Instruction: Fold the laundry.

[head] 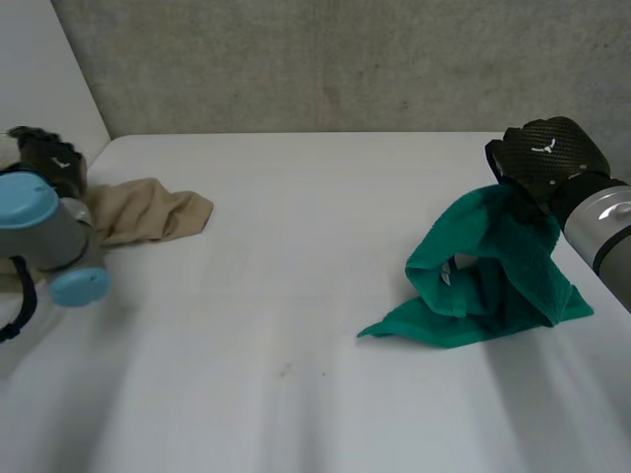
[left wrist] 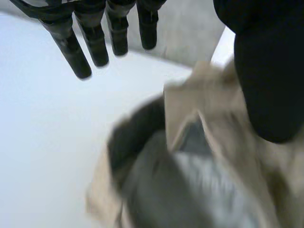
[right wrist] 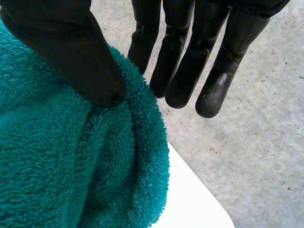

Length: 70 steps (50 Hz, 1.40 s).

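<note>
A green towel [head: 493, 266] hangs bunched from my right hand [head: 547, 158] at the table's right side, its lower part resting on the table. In the right wrist view the thumb [right wrist: 71, 52] presses the green towel [right wrist: 57, 166] against the straight fingers [right wrist: 190, 61], pinching a fold near its top. A beige cloth [head: 148, 212] lies crumpled at the far left of the table. My left hand [head: 44, 153] is over its left end. In the left wrist view that hand's fingers [left wrist: 95, 42] are straight and spread above the beige cloth [left wrist: 213, 109], holding nothing.
The white table [head: 296, 296] runs back to a grey concrete wall [head: 345, 59]. The table's far right corner [right wrist: 194, 199] lies behind my right hand. My left arm [head: 49, 236] lies over the near left part of the beige cloth.
</note>
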Each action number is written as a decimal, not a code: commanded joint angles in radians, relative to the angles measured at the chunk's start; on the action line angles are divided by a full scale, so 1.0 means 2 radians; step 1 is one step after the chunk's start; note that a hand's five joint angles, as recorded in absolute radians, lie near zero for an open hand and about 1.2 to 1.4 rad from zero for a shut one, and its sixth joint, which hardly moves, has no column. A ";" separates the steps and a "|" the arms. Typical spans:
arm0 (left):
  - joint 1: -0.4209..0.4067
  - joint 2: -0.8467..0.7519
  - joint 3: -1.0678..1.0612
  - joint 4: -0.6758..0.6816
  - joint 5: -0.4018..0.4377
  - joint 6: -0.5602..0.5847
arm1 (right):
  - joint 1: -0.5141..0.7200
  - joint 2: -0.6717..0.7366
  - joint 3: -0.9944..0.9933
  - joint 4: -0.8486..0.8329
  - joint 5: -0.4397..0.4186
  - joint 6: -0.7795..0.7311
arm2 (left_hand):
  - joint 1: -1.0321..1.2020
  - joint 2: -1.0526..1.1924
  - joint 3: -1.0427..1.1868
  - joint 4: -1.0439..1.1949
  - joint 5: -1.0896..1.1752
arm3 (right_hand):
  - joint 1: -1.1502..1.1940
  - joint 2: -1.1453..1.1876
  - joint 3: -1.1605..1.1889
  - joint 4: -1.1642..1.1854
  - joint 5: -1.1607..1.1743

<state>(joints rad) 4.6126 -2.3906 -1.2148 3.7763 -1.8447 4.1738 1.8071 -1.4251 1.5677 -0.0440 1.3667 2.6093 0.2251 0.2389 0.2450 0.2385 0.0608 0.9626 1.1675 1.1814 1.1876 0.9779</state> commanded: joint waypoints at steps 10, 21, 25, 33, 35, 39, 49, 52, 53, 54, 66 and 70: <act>-0.106 0.131 -0.110 -0.077 0.023 -0.131 | 0.002 -0.001 -0.018 0.002 0.000 0.005 | -0.020 -0.027 -0.030 -0.027 -0.026 | 0.217 0.114 0.107 0.104 0.122; -0.212 0.190 -0.118 -0.195 0.097 -0.413 | 0.058 -0.015 -0.044 0.007 0.003 0.025 | -0.020 -0.027 -0.030 -0.027 -0.026 | 0.217 0.114 0.107 0.104 0.122; -0.249 0.188 -0.111 -0.212 0.135 -0.504 | 0.071 -0.018 -0.044 0.007 0.005 0.025 | -0.019 -0.026 -0.029 -0.026 -0.024 | 0.217 0.114 0.107 0.104 0.122; -0.295 0.151 -0.089 -0.214 0.197 -0.632 | 0.096 -0.020 -0.032 0.008 0.008 0.025 | -0.009 -0.016 -0.019 -0.015 -0.014 | 0.217 0.114 0.107 0.104 0.122; -0.297 0.143 -0.081 -0.213 0.198 -0.662 | 0.099 -0.019 -0.024 0.008 0.006 0.026 | -0.007 -0.014 -0.017 -0.014 -0.012 | 0.217 0.114 0.107 0.104 0.122; -0.300 0.133 -0.078 -0.214 0.203 -0.710 | 0.112 -0.016 -0.005 0.007 0.002 0.028 | 0.002 -0.005 -0.008 -0.005 -0.004 | 0.217 0.114 0.107 0.104 0.122; -0.303 0.112 -0.073 -0.227 0.221 -0.762 | 0.145 0.002 -0.001 0.005 -0.001 0.050 | 0.391 0.384 0.381 0.384 0.386 | -0.165 -0.267 -0.274 -0.277 -0.260; -0.300 0.115 -0.072 -0.232 0.220 -0.760 | 0.145 0.002 -0.002 0.006 0.005 0.052 | 0.585 0.578 0.575 0.579 0.580 | -0.394 -0.496 -0.503 -0.507 -0.489; -0.298 0.118 -0.069 -0.236 0.214 -0.757 | 0.144 0.001 -0.002 0.007 0.006 0.053 | 0.586 0.579 0.576 0.579 0.580 | -0.394 -0.496 -0.503 -0.507 -0.489; -0.297 0.122 -0.068 -0.238 0.211 -0.755 | 0.143 -0.002 -0.001 0.007 0.007 0.054 | 0.586 0.579 0.576 0.579 0.580 | -0.394 -0.496 -0.503 -0.507 -0.489; -0.197 0.230 -0.096 -0.248 0.126 -0.608 | 0.002 -0.061 0.000 0.081 -0.018 0.073 | 0.586 0.579 0.576 0.579 0.580 | -0.394 -0.496 -0.503 -0.507 -0.489; -0.190 0.262 -0.114 -0.254 0.125 -0.561 | -0.031 -0.040 0.002 0.151 -0.060 0.062 | 0.586 0.579 0.576 0.579 0.580 | -0.394 -0.496 -0.503 -0.507 -0.489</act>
<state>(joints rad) 4.2043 -1.9371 -1.4010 3.2787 -1.5799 2.9196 1.8376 -1.5419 1.5709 0.0952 1.3362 2.7572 1.1438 1.1913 1.1870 1.1965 0.9726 0.2035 0.2200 0.2160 0.2338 0.0682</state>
